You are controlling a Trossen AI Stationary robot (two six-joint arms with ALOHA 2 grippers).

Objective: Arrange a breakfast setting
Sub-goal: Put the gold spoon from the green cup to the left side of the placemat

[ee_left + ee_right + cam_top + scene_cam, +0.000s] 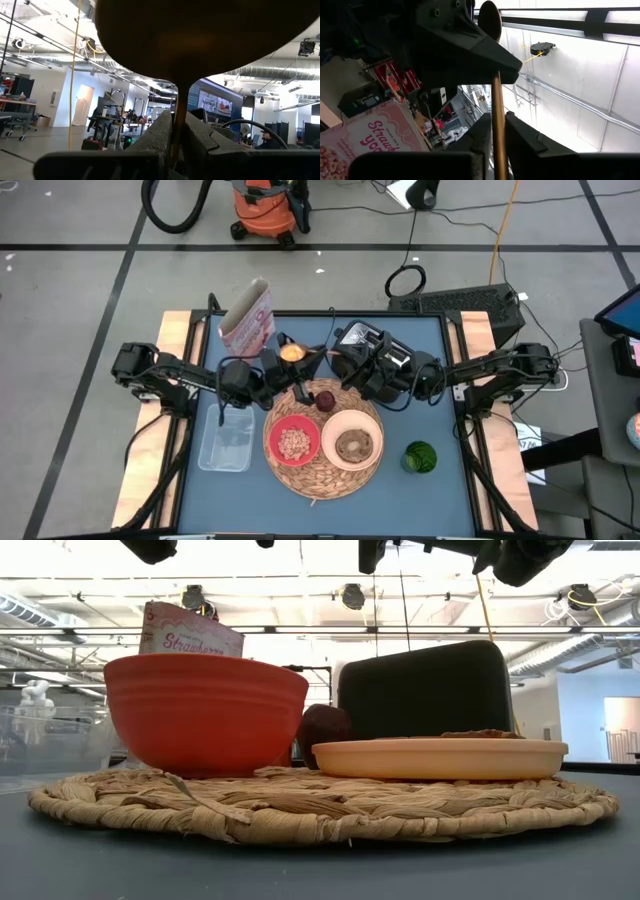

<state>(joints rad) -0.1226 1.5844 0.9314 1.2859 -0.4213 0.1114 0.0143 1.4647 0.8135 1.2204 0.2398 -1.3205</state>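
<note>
The slim gold spoon (291,353) is held in the air over the far edge of the woven straw mat (320,478), bowl end up. My left gripper (176,135) and my right gripper (498,140) are both shut on its handle, coming in from the left and the right. On the mat rest a red bowl (272,442) with cereal in it, a cream plate (372,430) carrying the browned toast (353,445), and a dark red fruit (325,400) behind them. My left gripper pinches the spoon's handle just below the spoon bowl (179,107) between its two fingers. The fingers slant upward from the table's left side. The spoon is lifted clear, and its bowl stands above the fingers. My right gripper pinches the handle (498,125) between its two fingers, farther from the spoon bowl (490,20) than the left gripper's hold. It slants upward from the table's right side. The handle runs up past the left gripper's dark body (455,45).
A pink cereal box (247,320) stands at the far left, a black toaster (362,340) at the far middle. A clear container (226,442) lies left of the mat and a green object (420,457) right of it.
</note>
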